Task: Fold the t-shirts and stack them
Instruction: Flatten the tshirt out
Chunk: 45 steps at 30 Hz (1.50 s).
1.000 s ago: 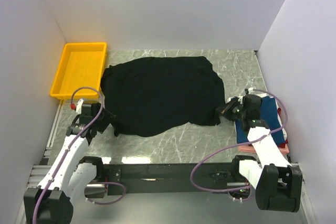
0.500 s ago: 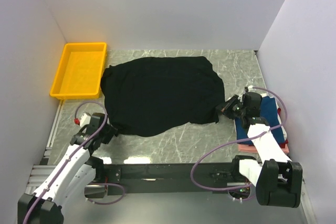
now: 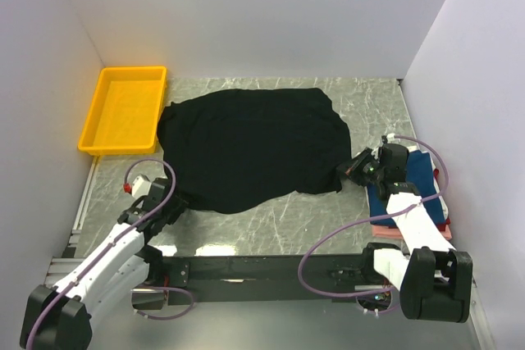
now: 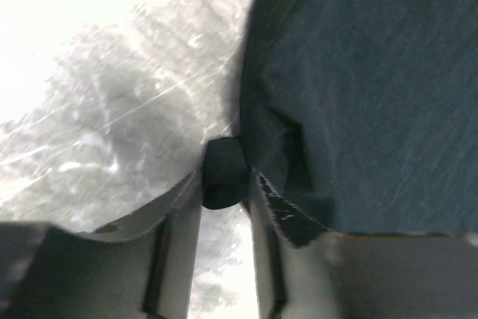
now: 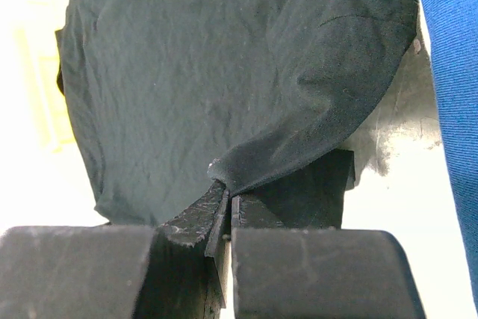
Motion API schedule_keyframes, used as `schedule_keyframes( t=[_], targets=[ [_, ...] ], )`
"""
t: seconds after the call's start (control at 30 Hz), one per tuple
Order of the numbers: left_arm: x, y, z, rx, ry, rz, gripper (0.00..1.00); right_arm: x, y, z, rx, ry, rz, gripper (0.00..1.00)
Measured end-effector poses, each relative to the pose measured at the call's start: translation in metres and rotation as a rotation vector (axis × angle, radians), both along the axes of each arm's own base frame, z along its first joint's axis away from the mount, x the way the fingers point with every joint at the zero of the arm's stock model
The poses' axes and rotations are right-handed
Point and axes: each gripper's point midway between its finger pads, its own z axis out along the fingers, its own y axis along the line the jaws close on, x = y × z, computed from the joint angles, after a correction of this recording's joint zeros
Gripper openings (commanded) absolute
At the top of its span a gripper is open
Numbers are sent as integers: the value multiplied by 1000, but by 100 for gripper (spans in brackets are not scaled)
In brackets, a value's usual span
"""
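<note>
Bright, even light overhead, soft shadows. The table [image 4: 112, 102] glares white in both wrist views; the left is blurred.

No readable text, label or number on black t-shirt [image 3: 250, 149] or yellow tray [image 3: 123, 108].

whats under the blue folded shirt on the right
Pink cloth shows beneath the blue shirt at its near edge. That shirt and the right arm cover most of the rest of the pile, but red and white layers also show at its right edge.
</note>
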Motion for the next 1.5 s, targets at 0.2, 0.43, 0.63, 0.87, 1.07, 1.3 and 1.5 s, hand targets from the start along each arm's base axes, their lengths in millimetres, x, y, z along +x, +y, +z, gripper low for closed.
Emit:
schedule_keyframes(
  t=[0.2, 0.43, 0.63, 0.87, 1.07, 1.3, 1.5],
  targets=[
    [5, -1, -2, 15, -3, -18, 1, 1, 0, 2, -1, -5, 0, 0],
    [9, 2, 49, 1, -71, 14, 0, 8, -2, 21, -10, -24, -8, 0],
    [14, 10, 122, -44, -206, 94, 4, 12, -4, 51, -23, -81, -11, 0],
    [-2, 18, 127, -66, -183, 150, 48, 3, -3, 57, -28, -84, -8, 0],
    [-6, 18, 123, -80, -177, 156, 50, 1, -3, 53, -31, -65, -4, 0],
    [-17, 12, 62, -45, 35, 145, 48, 2, -4, 43, -29, -31, -3, 0],
    [-36, 9, 29, -56, 136, 155, 45, 4, -3, 35, -27, -4, 1, 0]
  ],
)
